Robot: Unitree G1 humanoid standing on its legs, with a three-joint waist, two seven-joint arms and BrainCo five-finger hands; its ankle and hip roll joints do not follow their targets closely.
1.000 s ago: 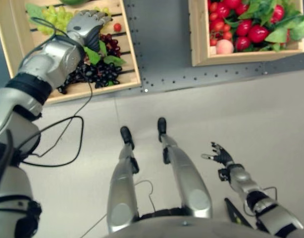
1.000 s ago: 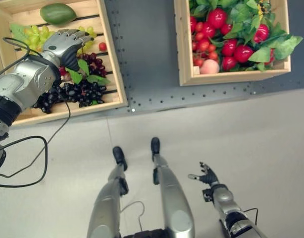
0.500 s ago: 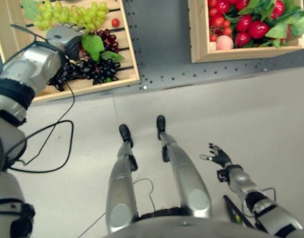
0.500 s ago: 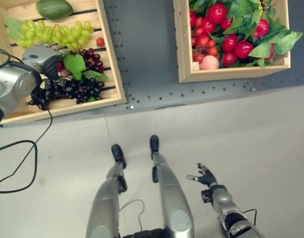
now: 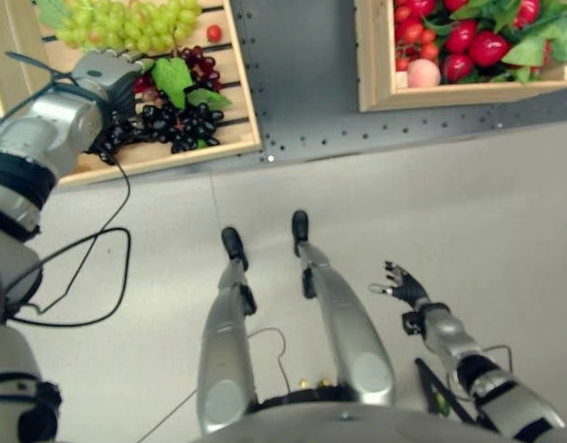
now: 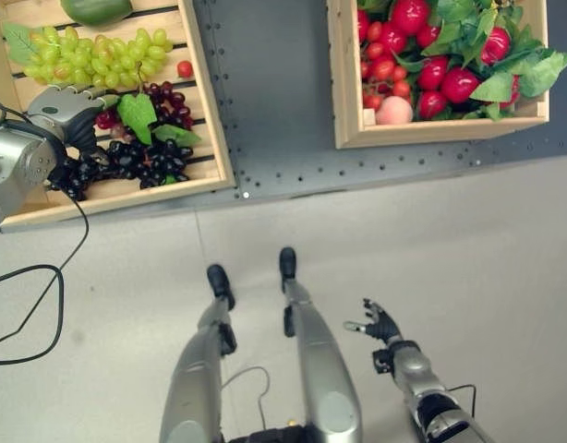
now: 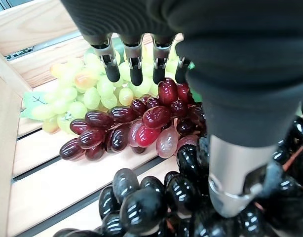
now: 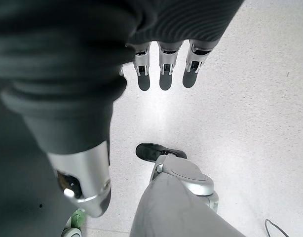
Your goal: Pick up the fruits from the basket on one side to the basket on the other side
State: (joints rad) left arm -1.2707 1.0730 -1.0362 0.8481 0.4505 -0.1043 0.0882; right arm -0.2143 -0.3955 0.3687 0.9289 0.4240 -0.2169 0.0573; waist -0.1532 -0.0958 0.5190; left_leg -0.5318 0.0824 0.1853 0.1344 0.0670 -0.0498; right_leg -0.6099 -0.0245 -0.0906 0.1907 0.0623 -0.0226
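A shallow slatted wooden crate (image 6: 208, 101) is seen on the robot's left side of a dark grey perforated tabletop (image 6: 274, 92), and everything below is placed relative to it. Inside the crate, a bunch of pale green grapes (image 6: 99, 55) lies toward the far side, a bunch of dark red grapes (image 7: 136, 126) lies in the middle, and a bunch of black grapes (image 6: 126, 166) lies along the near wall, with broad green leaves (image 6: 136, 113) between the red and black bunches. A small red round fruit (image 6: 185, 68) is seen beside the green grapes, and part of a green rounded fruit (image 6: 97, 9) at the crate's far edge. The left hand (image 6: 64, 103) is held low over the crate's left part, with its fingers (image 7: 136, 64) extended and relaxed above the red bunch and its thumb (image 7: 235, 177) down among the black grapes; nothing is gripped, and the red grapes lie just beneath the fingertips without visible contact. A second wooden crate (image 6: 343, 83), well to the right of the first across bare tabletop, is filled with red round fruits (image 6: 440, 78), green leaves and one pale peach-coloured fruit (image 6: 393, 111) at its near wall. The right hand (image 6: 380, 326) is seen far from both crates, low over the light grey floor (image 6: 468, 249), with its fingers spread open and nothing held.
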